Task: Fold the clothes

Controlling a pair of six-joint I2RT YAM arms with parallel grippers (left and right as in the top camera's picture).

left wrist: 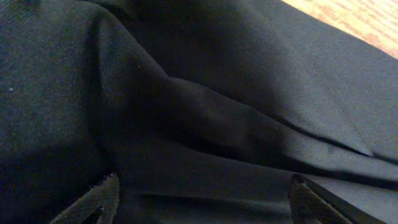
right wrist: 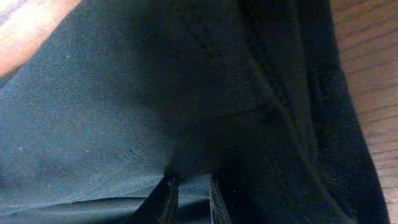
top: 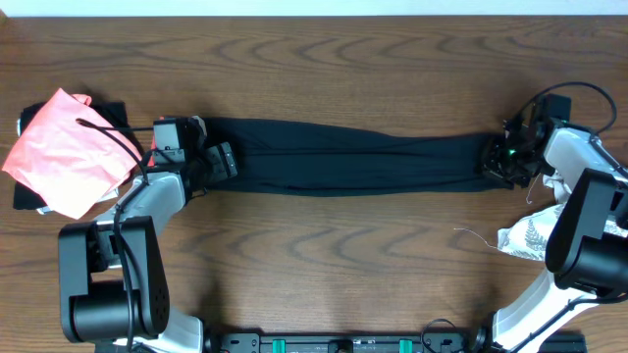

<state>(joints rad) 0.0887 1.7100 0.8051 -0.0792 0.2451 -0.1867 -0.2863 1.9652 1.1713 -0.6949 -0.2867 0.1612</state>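
The black leggings point(top: 353, 157) lie stretched out in a long band across the table, left to right. My left gripper point(top: 221, 162) is at their left end; in the left wrist view its jaws point(left wrist: 202, 199) are spread wide over the black fabric point(left wrist: 186, 112). My right gripper point(top: 496, 162) is at their right end; in the right wrist view its fingers point(right wrist: 191, 196) are close together with a fold of the black fabric point(right wrist: 124, 112) pinched between them. The grey waistband is not visible.
A coral-pink cloth point(top: 59, 147) lies on a dark garment point(top: 27, 196) at the far left. A white leaf-print cloth point(top: 530, 235) lies at the right, partly under the right arm. Bare wooden table point(top: 334, 255) shows in front of the leggings.
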